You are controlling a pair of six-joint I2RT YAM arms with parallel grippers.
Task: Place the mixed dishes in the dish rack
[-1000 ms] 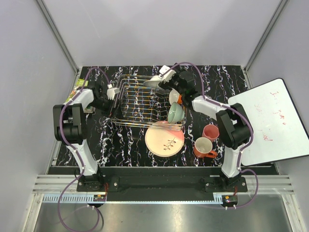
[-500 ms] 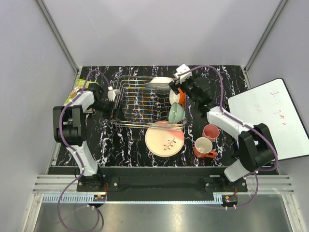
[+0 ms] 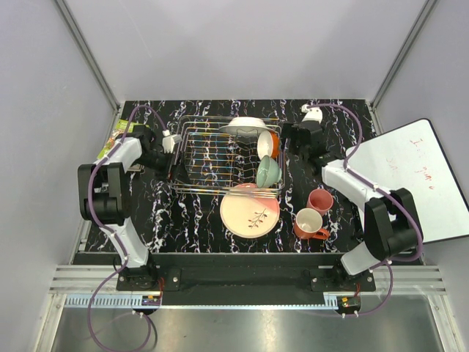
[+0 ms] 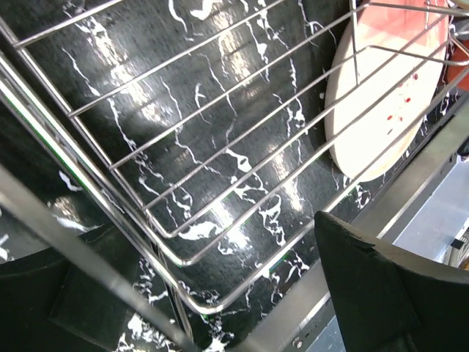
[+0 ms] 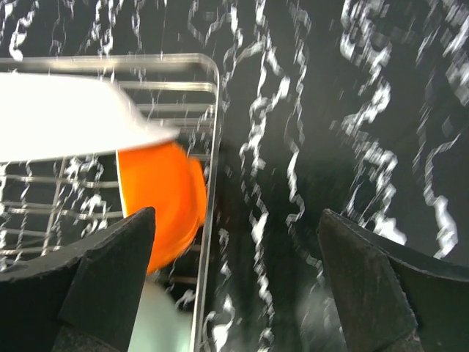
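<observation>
Top: dish rack (image 3: 205, 191) sits mid-table (image 3: 190, 220). Its R side holds white plate (image 3: 245, 126) at far rim, orange bowl (image 3: 269, 144) and pale green bowl (image 3: 267, 171). Peach-pink plate (image 3: 250, 213) lies flat at near rim. Pink cup (image 3: 319, 200) and orange mug (image 3: 309, 223) stand out on open marble to the R. Left gripper (image 3: 171, 145) is at rack's L edge; right gripper (image 3: 297, 141) is just R of rack.
L wrist: jaws wide, rack's corner wire btwn fingers (image 4: 381, 293).
R wrist, blurred: jaws wide, rack's R side wire and marble btwn them.
</observation>
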